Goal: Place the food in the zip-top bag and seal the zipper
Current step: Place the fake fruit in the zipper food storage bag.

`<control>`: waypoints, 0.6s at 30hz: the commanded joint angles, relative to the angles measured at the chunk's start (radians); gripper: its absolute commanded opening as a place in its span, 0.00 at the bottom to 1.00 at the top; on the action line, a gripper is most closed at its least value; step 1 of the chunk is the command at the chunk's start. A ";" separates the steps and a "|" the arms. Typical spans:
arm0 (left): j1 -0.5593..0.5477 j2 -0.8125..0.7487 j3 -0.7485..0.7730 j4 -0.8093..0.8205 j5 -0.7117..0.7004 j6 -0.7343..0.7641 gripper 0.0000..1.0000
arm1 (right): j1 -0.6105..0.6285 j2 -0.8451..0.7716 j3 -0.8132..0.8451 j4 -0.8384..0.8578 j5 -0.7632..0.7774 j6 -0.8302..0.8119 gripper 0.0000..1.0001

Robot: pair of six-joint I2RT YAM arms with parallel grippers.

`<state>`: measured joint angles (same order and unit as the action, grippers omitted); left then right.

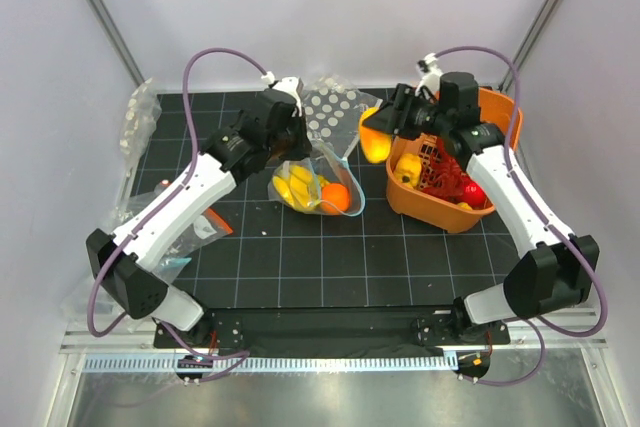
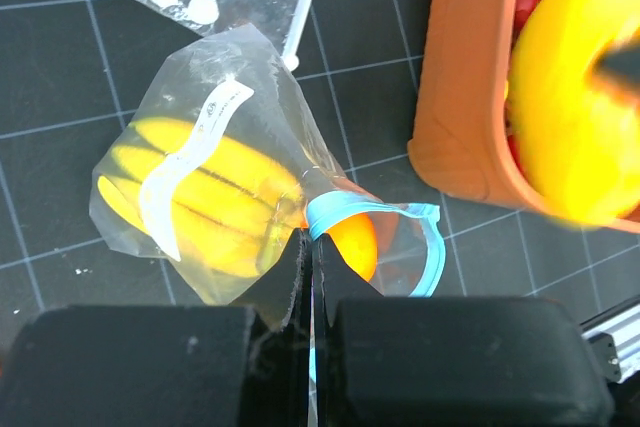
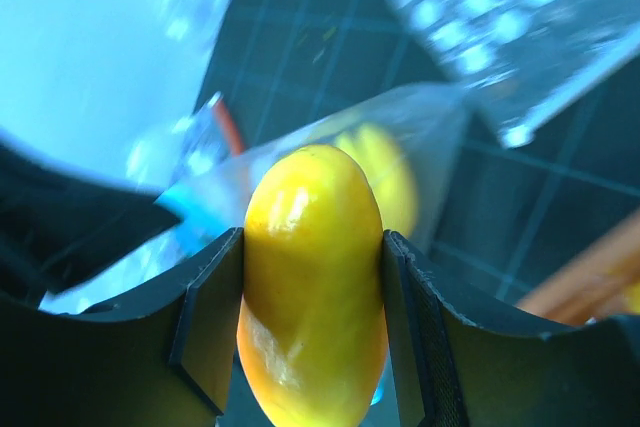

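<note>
The clear zip-top bag [image 1: 318, 182] lies mid-table with the yellow banana bunch [image 1: 298, 187] and the small orange [image 1: 338, 197] inside. My left gripper [image 1: 291, 152] is shut on the bag's mouth edge. In the left wrist view the closed gripper [image 2: 311, 247] pinches the plastic by the light-blue zipper [image 2: 432, 247], whose mouth gapes open past the orange [image 2: 356, 244]. My right gripper [image 1: 388, 127] is shut on the yellow-orange mango piece [image 1: 374, 139] and holds it in the air just right of the bag's mouth. In the right wrist view the mango [image 3: 312, 327] fills the gripper [image 3: 312, 247].
An orange basket [image 1: 505, 112] at the right holds red chillies, a red apple and a yellow piece. A clear bag with white dots [image 1: 335, 109] lies behind the zip-top bag. More clear bags [image 1: 140, 119] lie along the left, one with an orange-red strip [image 1: 205, 230].
</note>
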<state>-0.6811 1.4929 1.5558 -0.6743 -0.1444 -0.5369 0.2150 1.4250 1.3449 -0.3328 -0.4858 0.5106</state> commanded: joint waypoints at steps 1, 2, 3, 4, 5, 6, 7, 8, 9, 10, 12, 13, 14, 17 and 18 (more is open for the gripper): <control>-0.001 0.020 0.062 -0.004 0.040 -0.021 0.00 | 0.062 -0.023 -0.004 -0.017 -0.195 -0.044 0.08; -0.001 0.023 0.067 -0.004 0.042 -0.021 0.00 | 0.075 -0.027 -0.018 -0.005 -0.210 -0.043 0.08; -0.001 0.027 0.073 -0.005 0.045 -0.021 0.00 | 0.089 -0.034 -0.023 -0.003 -0.218 -0.038 0.08; -0.001 0.030 0.082 -0.008 0.049 -0.023 0.00 | 0.102 -0.041 -0.029 -0.002 -0.227 -0.035 0.08; -0.001 0.041 0.090 -0.014 0.052 -0.023 0.00 | 0.130 -0.046 -0.036 -0.006 -0.238 -0.035 0.08; 0.000 0.046 0.098 -0.022 0.052 -0.023 0.00 | 0.141 -0.052 -0.041 -0.009 -0.244 -0.034 0.08; 0.000 0.052 0.116 -0.034 0.054 -0.021 0.00 | 0.165 -0.061 -0.053 -0.008 -0.253 -0.032 0.08; 0.000 0.065 0.124 -0.041 0.052 -0.021 0.00 | 0.176 -0.066 -0.058 -0.009 -0.257 -0.030 0.08; -0.001 0.070 0.131 -0.047 0.052 -0.021 0.00 | 0.185 -0.072 -0.064 -0.012 -0.258 -0.032 0.08; -0.001 0.075 0.144 -0.050 0.055 -0.021 0.00 | 0.198 -0.078 -0.072 -0.011 -0.258 -0.030 0.08; 0.000 0.084 0.153 -0.053 0.057 -0.020 0.00 | 0.224 -0.087 -0.092 -0.020 -0.261 -0.030 0.08; 0.000 0.086 0.156 -0.053 0.062 -0.020 0.00 | 0.233 -0.087 -0.098 -0.023 -0.261 -0.037 0.08; 0.000 0.086 0.158 -0.053 0.066 -0.020 0.00 | 0.242 -0.086 -0.101 -0.046 -0.251 -0.043 0.08; -0.001 0.081 0.155 -0.041 0.092 -0.026 0.00 | 0.264 -0.060 -0.107 -0.058 -0.209 -0.053 0.08; 0.000 0.079 0.156 -0.038 0.101 -0.034 0.00 | 0.264 -0.051 -0.105 -0.058 -0.179 -0.052 0.08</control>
<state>-0.6811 1.5887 1.6680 -0.7341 -0.0921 -0.5510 0.4728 1.3746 1.2388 -0.3847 -0.7033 0.4725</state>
